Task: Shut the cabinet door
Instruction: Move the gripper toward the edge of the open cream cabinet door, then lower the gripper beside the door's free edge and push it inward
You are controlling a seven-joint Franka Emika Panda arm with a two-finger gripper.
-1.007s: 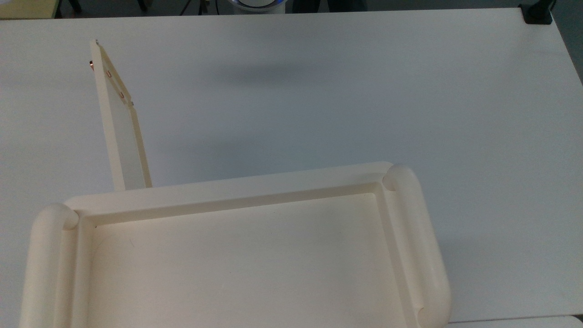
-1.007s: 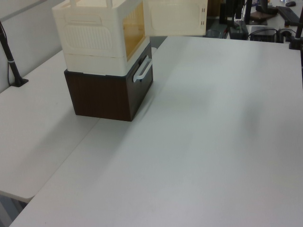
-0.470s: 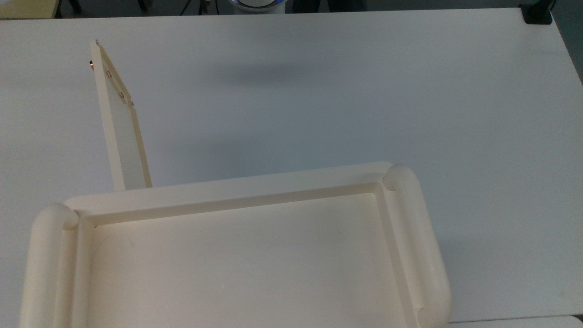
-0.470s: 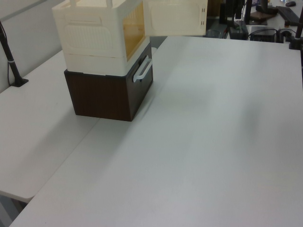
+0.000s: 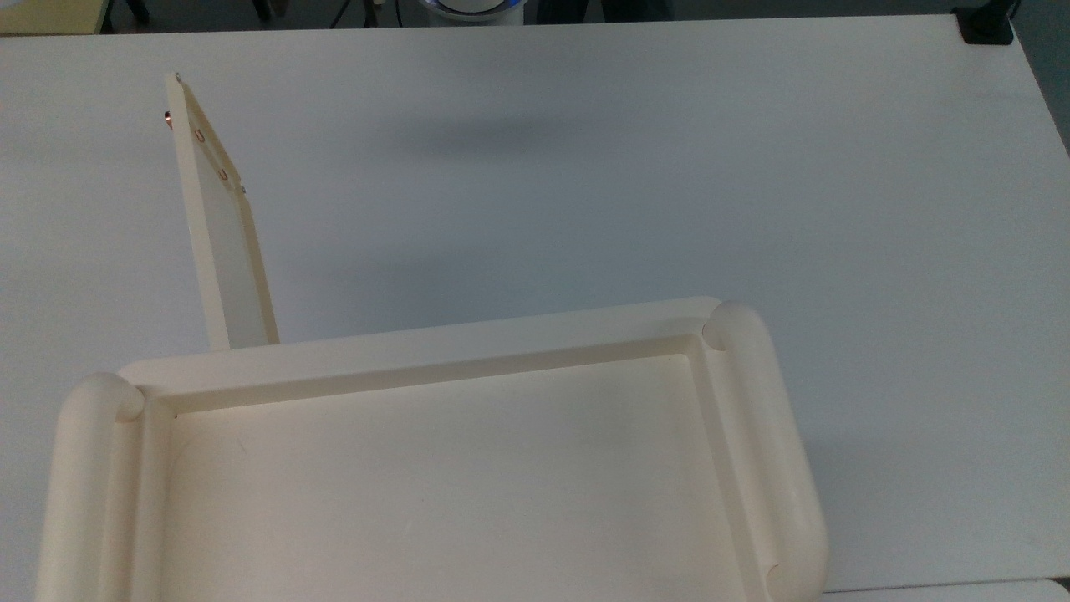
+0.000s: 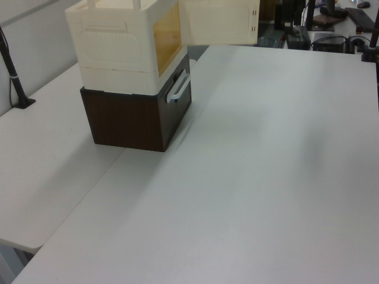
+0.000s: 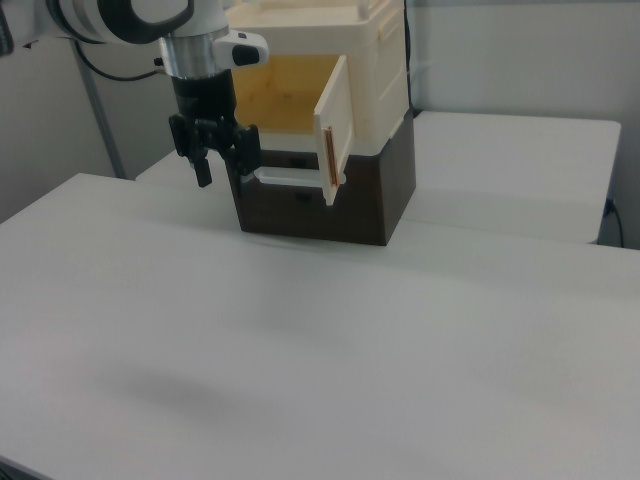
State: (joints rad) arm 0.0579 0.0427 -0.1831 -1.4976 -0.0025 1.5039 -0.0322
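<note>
The cabinet door (image 7: 333,128) stands swung wide open, roughly square to the front of the cabinet (image 7: 340,60), exposing an amber interior. The cabinet sits on a dark brown drawer unit (image 7: 340,205) on the white table (image 7: 320,340). The gripper (image 7: 224,178) hangs above the table with its jaws apart, holding nothing, at the right view's left of the door and clear of it.
</note>
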